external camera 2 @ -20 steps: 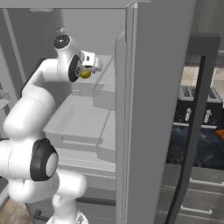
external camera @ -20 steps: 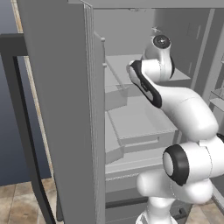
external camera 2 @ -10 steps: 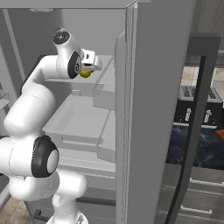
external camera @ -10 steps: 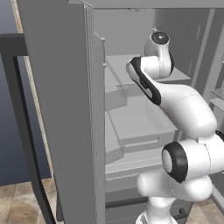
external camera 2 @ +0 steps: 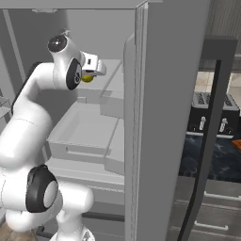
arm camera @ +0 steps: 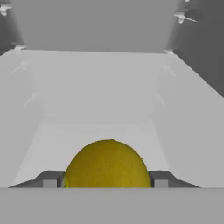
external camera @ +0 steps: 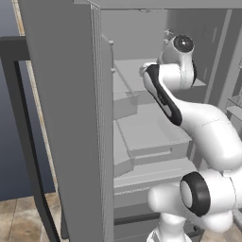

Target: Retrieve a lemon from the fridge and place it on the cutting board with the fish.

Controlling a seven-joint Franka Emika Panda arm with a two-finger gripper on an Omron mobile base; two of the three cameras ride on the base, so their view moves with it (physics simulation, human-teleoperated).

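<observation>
Lifted a bit higher since a second ago. Now pinching the lemon (arm camera: 107, 164) with the gripper (arm camera: 106, 179), one finger tip pressed on each side so it can't roll away. Held up in the air inside the fridge (external camera 2: 164, 94), over a pale shelf (arm camera: 87, 144), by the open door. Still needs carrying out to the cutting board. Could slip, being round and smooth.
</observation>
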